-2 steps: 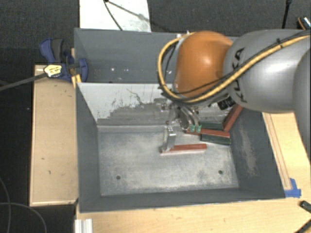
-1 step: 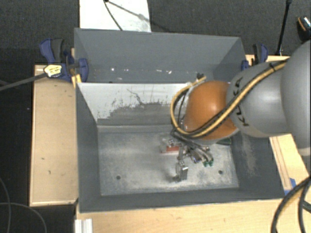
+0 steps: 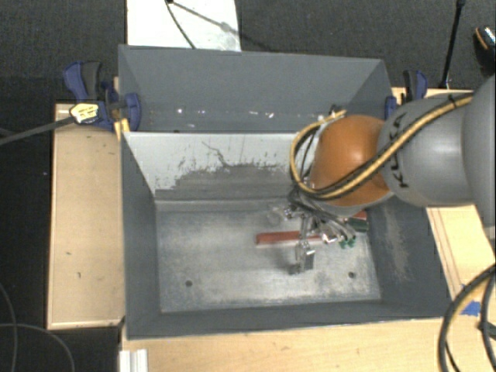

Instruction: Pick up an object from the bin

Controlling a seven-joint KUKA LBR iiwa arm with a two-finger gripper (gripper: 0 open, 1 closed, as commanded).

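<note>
Hanging low over the grey bin (image 3: 203, 273) floor, rt of centre, gripper (image 3: 301, 260) sits at rt end of a flat reddish-brown bar (image 3: 273, 239). Its spread & any grip on bar: can't make out. Small green-red bits (image 3: 353, 235) just beside, to view's rt.

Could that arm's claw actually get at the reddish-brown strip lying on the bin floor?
Probably yes. The gripper hangs low over the bin floor, right at the right end of the strip, and nothing lies on the strip's bare left part. A few small bits sit off to the right, out of the way.
</note>
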